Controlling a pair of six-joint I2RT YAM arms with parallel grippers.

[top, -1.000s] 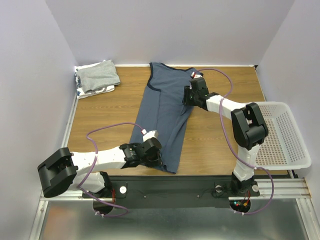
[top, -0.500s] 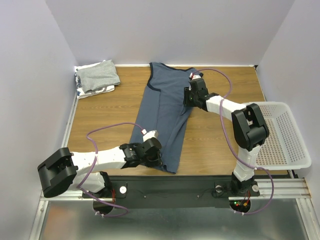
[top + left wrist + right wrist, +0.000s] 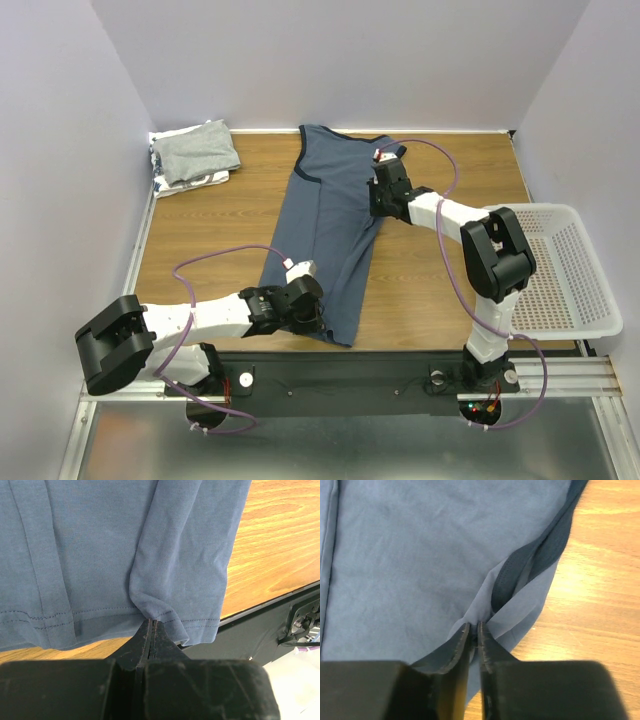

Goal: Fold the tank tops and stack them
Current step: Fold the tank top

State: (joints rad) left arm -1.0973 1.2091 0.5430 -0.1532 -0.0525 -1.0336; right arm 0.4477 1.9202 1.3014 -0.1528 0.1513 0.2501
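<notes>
The slate-blue tank top [image 3: 325, 225] lies lengthwise down the middle of the wooden table, neck end at the back. My left gripper [image 3: 312, 318] is shut on its hem [image 3: 152, 616] near the front edge. My right gripper [image 3: 376, 196] is shut on the cloth by the darker armhole trim [image 3: 520, 577] on the right side. A folded light grey tank top [image 3: 198, 150] lies at the back left on top of a black-and-white patterned one [image 3: 200, 181]. No lettering shows.
A white plastic mesh basket [image 3: 560, 270] stands at the table's right edge. Walls close the table on three sides. The black front rail [image 3: 260, 625] runs just below the hem.
My right gripper has shifted slightly toward the front and left with the cloth in it. The left arm has not moved.
</notes>
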